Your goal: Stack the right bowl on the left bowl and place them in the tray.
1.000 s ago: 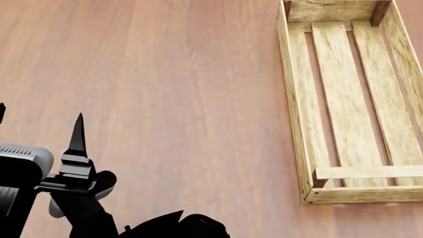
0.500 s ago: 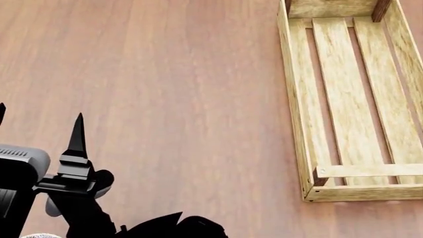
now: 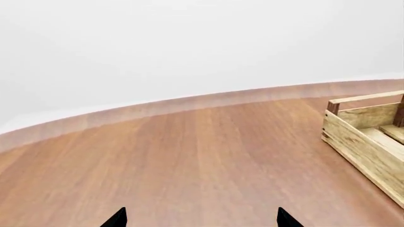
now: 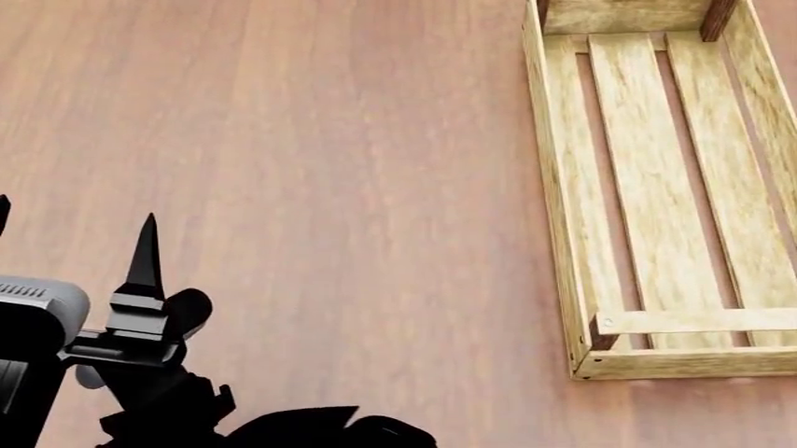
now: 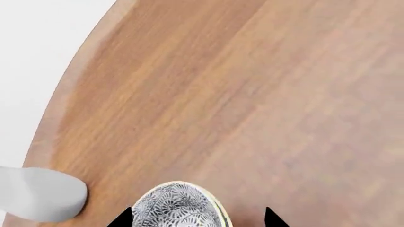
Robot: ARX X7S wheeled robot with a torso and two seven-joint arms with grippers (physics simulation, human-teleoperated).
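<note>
The pale wooden tray lies on the reddish-brown tabletop at far right, well apart from the black left hand at lower left.

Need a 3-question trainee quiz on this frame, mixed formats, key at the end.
1. True or false: the tray holds a bowl.
2. Which wrist view shows the patterned bowl? A) left B) right
3. Fill in: the left gripper fingertips stand ____.

Key: 1 false, the tray is empty. 2 B, the bowl sits between the right gripper fingertips, not visibly clamped. 3 apart.
</note>
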